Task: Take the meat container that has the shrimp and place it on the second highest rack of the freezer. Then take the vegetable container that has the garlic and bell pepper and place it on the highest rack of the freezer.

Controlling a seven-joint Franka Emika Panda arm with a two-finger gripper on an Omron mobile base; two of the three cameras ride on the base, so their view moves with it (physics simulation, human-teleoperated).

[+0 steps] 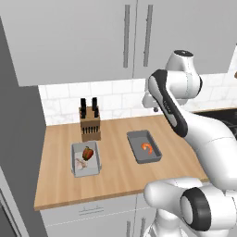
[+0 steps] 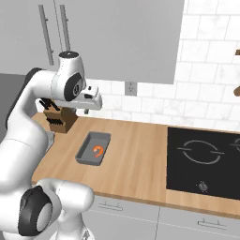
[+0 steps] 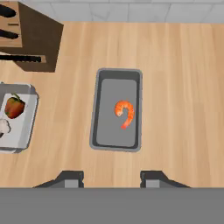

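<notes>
the white arm is reaching out over the wooden worktop, and its gripper is hanging above the dark grey meat container without touching it. in the hand view the two finger tips are standing apart with bare wood showing between them, so the jaws are spread and holding nothing.

the meat container is lying flat on the worktop, roughly in the middle of it, with the shrimp curling near its centre. in the left base view the same container is sitting to the right of a lighter grey vegetable container, the two well apart. the vegetable container is carrying the red bell pepper and the pale garlic side by side, the pepper nearer the wall.

a wooden knife block with dark handles is standing just behind the vegetable container, close to the white tiled wall. grey wall cabinets with long bar handles are hanging above. in the right base view a black cooktop is lying in the worktop, well to the right of the meat container. a dark grey panel is rising along the left edge of the left base view.
</notes>
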